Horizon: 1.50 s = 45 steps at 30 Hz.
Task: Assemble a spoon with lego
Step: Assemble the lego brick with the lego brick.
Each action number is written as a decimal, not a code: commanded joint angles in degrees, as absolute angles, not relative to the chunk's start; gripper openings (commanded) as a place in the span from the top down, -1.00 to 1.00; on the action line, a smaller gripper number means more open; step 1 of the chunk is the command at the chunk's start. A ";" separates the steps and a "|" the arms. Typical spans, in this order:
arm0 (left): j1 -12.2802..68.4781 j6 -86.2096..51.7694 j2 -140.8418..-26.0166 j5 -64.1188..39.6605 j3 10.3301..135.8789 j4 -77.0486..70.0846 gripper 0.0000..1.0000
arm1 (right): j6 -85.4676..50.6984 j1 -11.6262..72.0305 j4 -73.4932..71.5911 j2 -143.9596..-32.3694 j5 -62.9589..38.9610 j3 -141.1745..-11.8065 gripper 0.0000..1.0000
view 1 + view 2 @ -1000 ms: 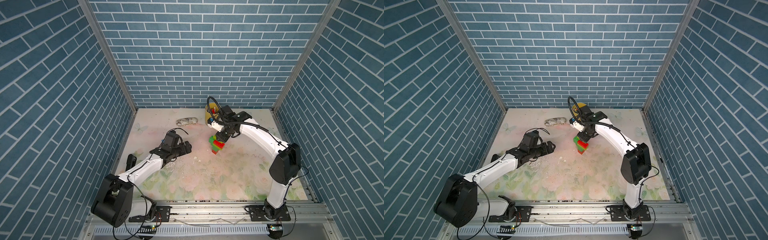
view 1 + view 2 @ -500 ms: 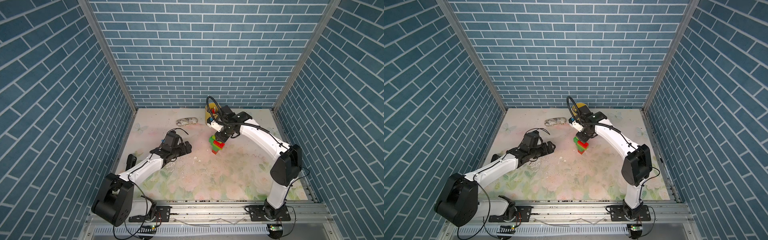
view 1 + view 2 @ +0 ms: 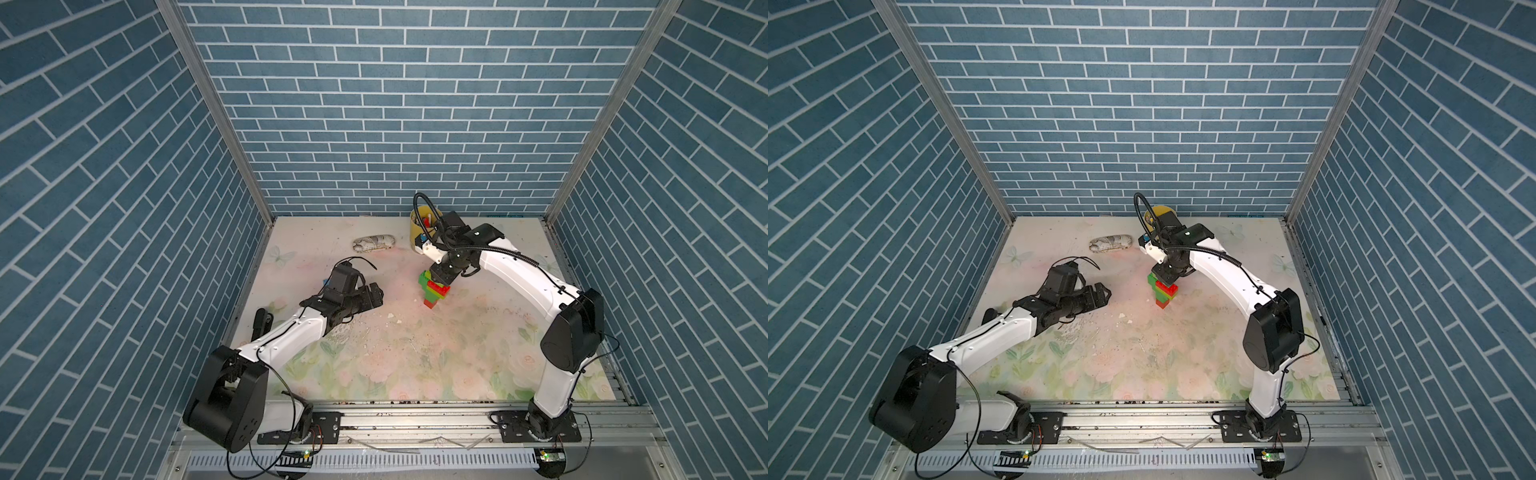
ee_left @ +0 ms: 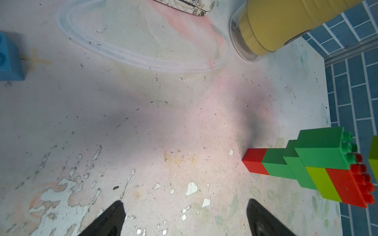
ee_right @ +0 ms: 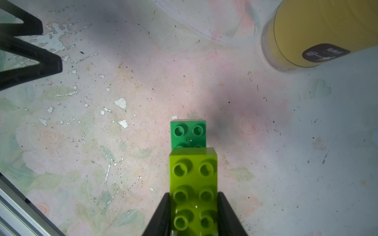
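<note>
Bimanual workspace, left to right. The left gripper (image 3: pixel 372 296) hovers low over the flowered mat (image 3: pixel 415 353) with its jaws spread wide and nothing between them; its wrist camera shows bare mat between the two black fingertips (image 4: pixel 120 206). The same camera picks up a loose light-blue brick (image 4: pixel 9 57) lying on the mat, well apart from the build. Farther back lies a small patterned pouch (image 3: pixel 374 243), not part of the work. Near the centre the partly built spoon (image 3: pixel 433 291) stands upright on the mat: a narrow red-and-green stem at the bottom, widening into green, lime and red layers with their studs exposed (image 4: pixel 319 167). Directly above it the right gripper (image 5: pixel 193 196) is clamped across the sides of an oblong lime brick (image 5: pixel 194 179), held studs-up over the top of the stack, with a green brick (image 5: pixel 188 130) of the head showing beyond its end; whether the lime brick already touches the studs below cannot be told. Behind the right arm stands a yellow cup (image 3: pixel 419 235). Judged progress: stem and lower head are assembled; pressing on the lime brick and adding the light-blue brick appear to remain.
</note>
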<state>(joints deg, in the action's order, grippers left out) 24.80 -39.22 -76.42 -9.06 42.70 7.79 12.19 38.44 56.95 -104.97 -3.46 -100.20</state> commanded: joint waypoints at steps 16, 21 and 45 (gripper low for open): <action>25.22 -38.54 -76.98 -8.79 41.66 6.85 -0.90 | 10.88 38.89 57.76 -104.90 -4.82 -98.78 0.66; 25.22 -38.50 -77.12 -8.79 41.66 6.75 -0.89 | 11.16 38.85 57.92 -105.21 -4.80 -98.61 0.66; 25.17 -38.06 -77.31 -8.70 41.93 7.04 -0.89 | 11.03 38.89 57.19 -107.09 -4.79 -98.43 0.68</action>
